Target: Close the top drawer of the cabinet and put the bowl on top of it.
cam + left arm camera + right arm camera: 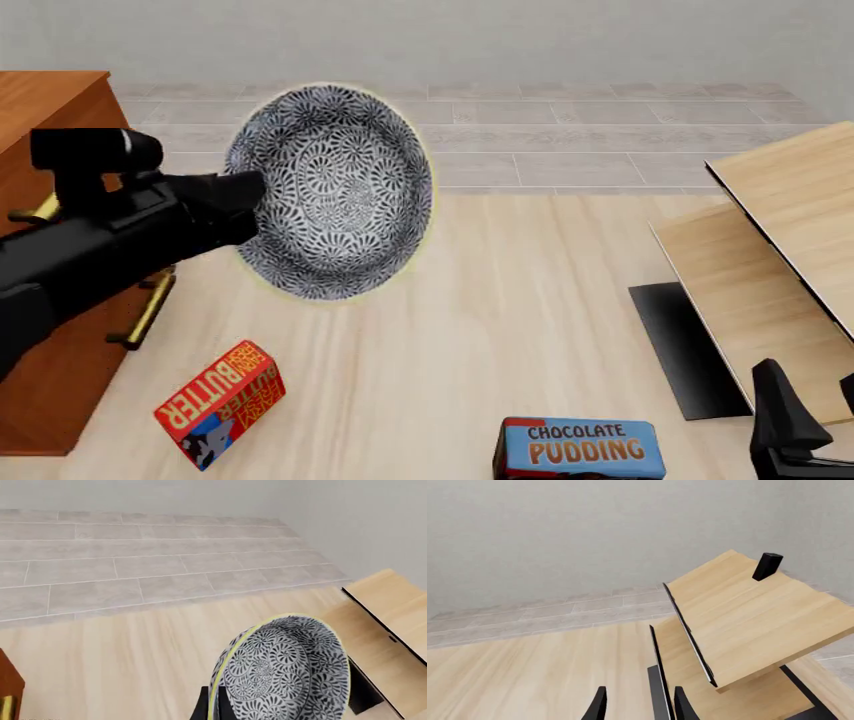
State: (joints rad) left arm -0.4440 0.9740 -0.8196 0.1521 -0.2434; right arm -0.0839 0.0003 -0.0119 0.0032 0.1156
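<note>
While the left pincer [247, 205] is gripping the bowl [334, 190] by its rim, tilted in the air beside the cabinet [54, 110], placement is remaining. The drawer looks closed. The right pincer [637, 705] is waiting, slightly parted and empty.

Butter box [219, 403] near chocolate pudding box [582, 449] – pale boards [781, 260] right

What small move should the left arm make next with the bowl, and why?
Probably carry the bowl further left over the cabinet, levelling it before lowering. The left gripper holds it lifted and tipped on edge, beside the cabinet rather than above its top. The top drawer looks closed, though the arm partly hides it.
</note>
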